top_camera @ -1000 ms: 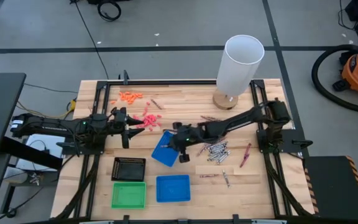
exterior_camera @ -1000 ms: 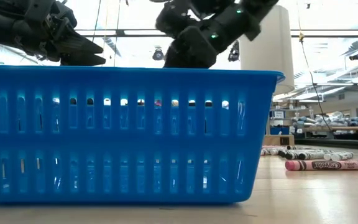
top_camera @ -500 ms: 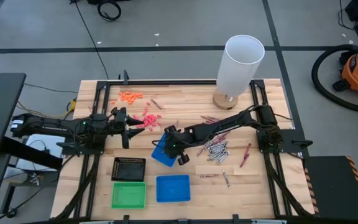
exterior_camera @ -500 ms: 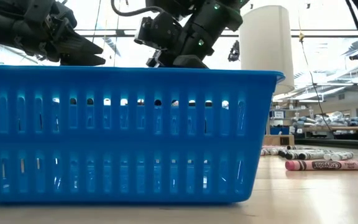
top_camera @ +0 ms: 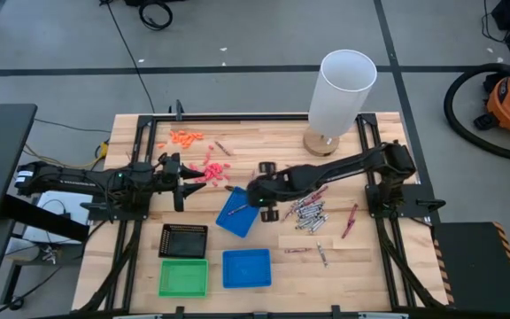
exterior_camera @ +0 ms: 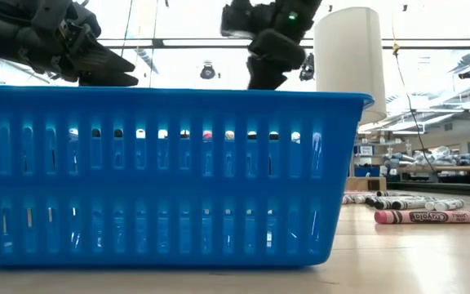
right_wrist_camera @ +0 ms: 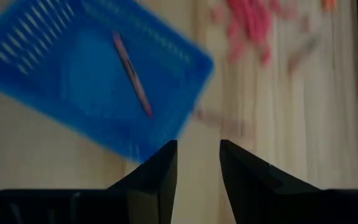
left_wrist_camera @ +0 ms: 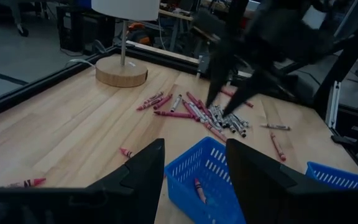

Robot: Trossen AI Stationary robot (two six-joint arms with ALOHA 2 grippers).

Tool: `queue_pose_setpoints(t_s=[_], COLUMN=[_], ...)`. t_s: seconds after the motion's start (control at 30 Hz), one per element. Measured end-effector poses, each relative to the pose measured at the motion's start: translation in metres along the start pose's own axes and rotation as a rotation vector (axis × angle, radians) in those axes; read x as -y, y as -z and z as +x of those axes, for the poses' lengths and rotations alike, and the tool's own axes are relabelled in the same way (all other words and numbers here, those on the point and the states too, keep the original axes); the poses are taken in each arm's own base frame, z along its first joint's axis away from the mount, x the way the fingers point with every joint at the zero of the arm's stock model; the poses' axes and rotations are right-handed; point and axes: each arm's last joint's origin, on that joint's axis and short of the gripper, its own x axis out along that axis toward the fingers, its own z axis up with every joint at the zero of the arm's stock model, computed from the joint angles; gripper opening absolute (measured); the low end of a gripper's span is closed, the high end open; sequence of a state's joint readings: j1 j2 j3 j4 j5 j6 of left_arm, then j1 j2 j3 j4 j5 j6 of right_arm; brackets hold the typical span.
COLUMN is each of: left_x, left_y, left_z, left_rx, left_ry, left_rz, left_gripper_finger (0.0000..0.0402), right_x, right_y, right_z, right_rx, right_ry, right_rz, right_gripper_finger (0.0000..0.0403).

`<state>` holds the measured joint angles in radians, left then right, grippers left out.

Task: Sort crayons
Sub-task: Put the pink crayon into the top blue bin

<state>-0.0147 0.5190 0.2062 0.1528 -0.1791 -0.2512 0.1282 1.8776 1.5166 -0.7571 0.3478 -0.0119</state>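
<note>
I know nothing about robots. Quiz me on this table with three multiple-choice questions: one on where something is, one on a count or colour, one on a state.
1. Where is the red crayon the right arm was working with?
A. Inside the tilted blue tray
B. In the green tray
C. Between the fingers

2. How many blue trays are on the table?
A. One
B. Two
C. Four

3. How are the right gripper fingers?
A. Clamped on a crayon
B. Apart and empty
C. Out of sight

Answers:
1. A: the right wrist view shows one red crayon lying in the tilted blue tray.
2. B: the high view shows that tray and a second blue tray near the table's front edge, beside the green tray.
3. B: a clear gap shows between the right fingers, with nothing in it.
</note>
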Motion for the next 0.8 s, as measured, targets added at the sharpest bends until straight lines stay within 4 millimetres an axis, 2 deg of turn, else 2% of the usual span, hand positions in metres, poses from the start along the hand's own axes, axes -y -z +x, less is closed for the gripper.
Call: queue_pose_setpoints(t_s=[0.1, 0.27, 0.4, 0.6, 0.7, 0.8], left_x=[0.000, 0.000, 0.000, 0.000, 0.000, 0.000], left_y=[0.000, 0.000, 0.000, 0.000, 0.000, 0.000], left_z=[0.000, 0.000, 0.000, 0.000, 0.000, 0.000], left_rx=[-0.001, -0.001, -0.001, 0.000, 0.000, 0.003], left_ry=[0.000, 0.000, 0.000, 0.000, 0.000, 0.001], left_rz=[0.000, 0.000, 0.000, 0.000, 0.000, -0.001], left_gripper_finger=[0.0183, 0.0183, 0.0183, 0.0183, 0.0183, 0.0183], right_x=[0.003, 0.003, -0.010, -0.040, -0.045, -0.048], right_y=[0.015, 0.035, 0.048, 0.064, 0.074, 0.075], right_z=[-0.003, -0.007, -0.007, 0.013, 0.018, 0.018], right_rx=[-0.108, -0.172, -0.149, -0.105, -0.133, -0.130], right_ry=[0.011, 0.018, -0.038, -0.238, -0.244, -0.240], right_rz=[0.108, 0.194, 0.150, 0.029, 0.012, -0.013], right_gripper_finger=[0.0128, 0.0128, 0.0128, 0.0128, 0.0128, 0.0128])
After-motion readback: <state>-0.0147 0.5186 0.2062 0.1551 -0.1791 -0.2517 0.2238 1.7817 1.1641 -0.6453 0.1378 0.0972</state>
